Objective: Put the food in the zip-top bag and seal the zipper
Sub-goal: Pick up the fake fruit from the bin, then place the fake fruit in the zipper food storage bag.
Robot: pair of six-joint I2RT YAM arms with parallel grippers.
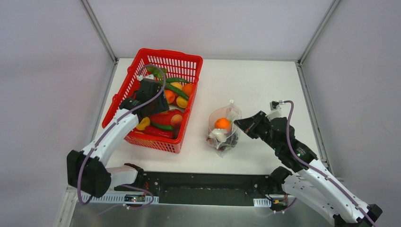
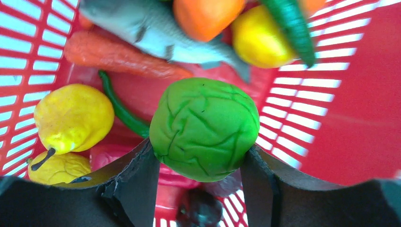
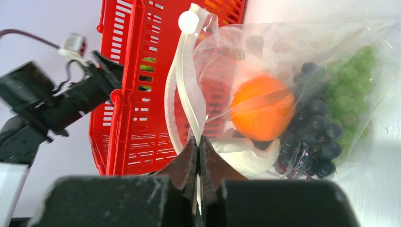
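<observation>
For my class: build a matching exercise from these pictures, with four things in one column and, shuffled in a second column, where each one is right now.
Column A
1. wrinkled green toy cabbage
2. glossy orange toy ball
3. yellow toy pear
4. mouth edge of the clear dotted plastic bag

Column B
a. lying in the red mesh plastic basket
b. pinched by the right gripper
c. clamped in the left gripper
d. inside the bag, beside dark purple grapes

Pairs: 1-c, 2-d, 3-a, 4-b

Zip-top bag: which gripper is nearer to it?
Right. The right gripper pinches the zip-top bag at its mouth; the left gripper is in the red basket, gripping a green vegetable.
</observation>
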